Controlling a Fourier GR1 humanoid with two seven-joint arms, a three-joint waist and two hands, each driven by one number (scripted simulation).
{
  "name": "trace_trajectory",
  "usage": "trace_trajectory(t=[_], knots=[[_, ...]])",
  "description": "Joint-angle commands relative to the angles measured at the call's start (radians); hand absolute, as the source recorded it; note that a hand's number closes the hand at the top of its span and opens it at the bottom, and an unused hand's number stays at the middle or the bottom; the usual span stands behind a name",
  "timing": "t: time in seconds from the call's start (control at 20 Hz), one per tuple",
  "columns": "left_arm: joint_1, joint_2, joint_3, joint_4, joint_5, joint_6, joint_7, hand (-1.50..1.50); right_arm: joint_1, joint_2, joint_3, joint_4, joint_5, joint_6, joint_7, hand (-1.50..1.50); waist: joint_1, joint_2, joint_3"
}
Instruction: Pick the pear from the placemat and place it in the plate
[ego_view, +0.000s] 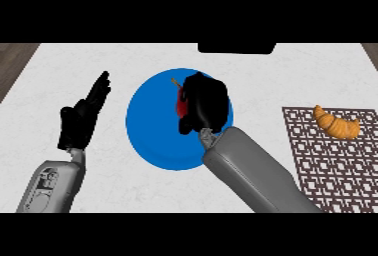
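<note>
Our right hand hangs over the round blue plate, fingers curled around the red pear, which peeks out at its left side with the stem pointing away from us. The left hand rests open beside the plate (fingers up). A glossy croissant lies on the brown lattice placemat, well apart to the right.
</note>
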Motion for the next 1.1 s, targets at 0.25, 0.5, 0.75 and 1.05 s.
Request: trace_trajectory(t=[0.25,0.5,0.75,1.05], knots=[[0.02,-0.021,-0.014,-0.03,0.0,-0.007,-0.003,0.0,-0.105,0.001,0.057,0.311,-0.335,-0.269,-0.002,-1.5,0.031,0.006,0.001],[-0.055,-0.011,0.004,0.021,-0.002,-0.016,0.019,0.0,-0.106,0.001,0.146,0.406,-0.464,-0.436,-0.14,-1.5,0.034,0.012,0.001],[-0.014,-0.026,-0.017,-0.027,-0.009,-0.011,0.037,0.0,-0.1,0.001,0.114,0.285,-0.571,-0.609,-0.222,-1.5,0.031,0.004,0.002],[0.011,-0.029,0.003,-0.029,-0.025,0.029,0.045,0.0,-0.041,0.0,0.002,0.199,-0.555,-0.771,-0.274,-1.5,-0.033,-0.009,0.002]])
